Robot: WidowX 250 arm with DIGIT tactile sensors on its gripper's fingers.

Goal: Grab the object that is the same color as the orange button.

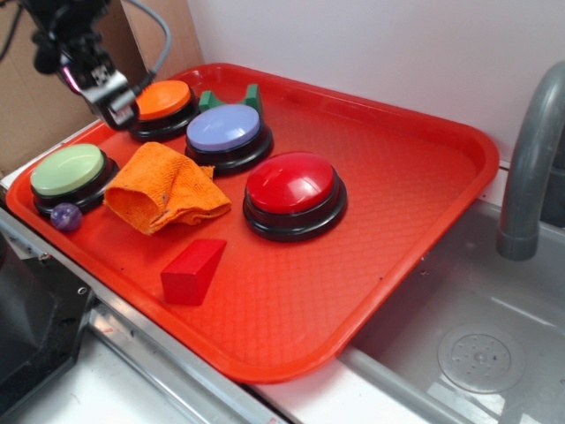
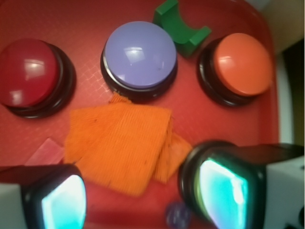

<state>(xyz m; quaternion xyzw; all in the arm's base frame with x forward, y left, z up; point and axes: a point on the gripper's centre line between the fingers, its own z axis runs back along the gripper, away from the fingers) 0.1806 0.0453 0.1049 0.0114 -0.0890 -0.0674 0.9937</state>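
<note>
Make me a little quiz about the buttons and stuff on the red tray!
1. True or false: the orange rag lies folded on the tray.
2. Which button is nearest the gripper? A) red button B) orange button C) green button
3. Fill in: the green block sits behind the ____ button.

Key: 1 true. 2 C. 3 purple.

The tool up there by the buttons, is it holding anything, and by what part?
Nothing is held. The tool is open and empty, its fingers apart above the orange rag, which lies untouched on the red tray.
</note>
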